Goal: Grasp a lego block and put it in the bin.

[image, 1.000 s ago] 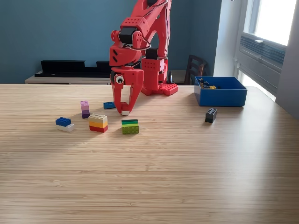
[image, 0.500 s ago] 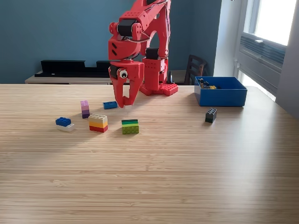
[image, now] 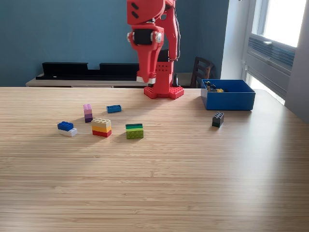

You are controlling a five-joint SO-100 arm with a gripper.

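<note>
Scanning left to right, we pass loose blocks on the table [image: 159,183], then our gripper [image: 146,79] held high, pinching a small white lego block [image: 143,79]; we should swing rightward, clear the bin [image: 229,100] wall, then release.

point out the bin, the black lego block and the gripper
bin [image: 228,100], exterior view, on its blue front wall
black lego block [image: 217,119], exterior view, on its front face
gripper [image: 146,79], exterior view, at the red fingertips, raised above the table
</note>
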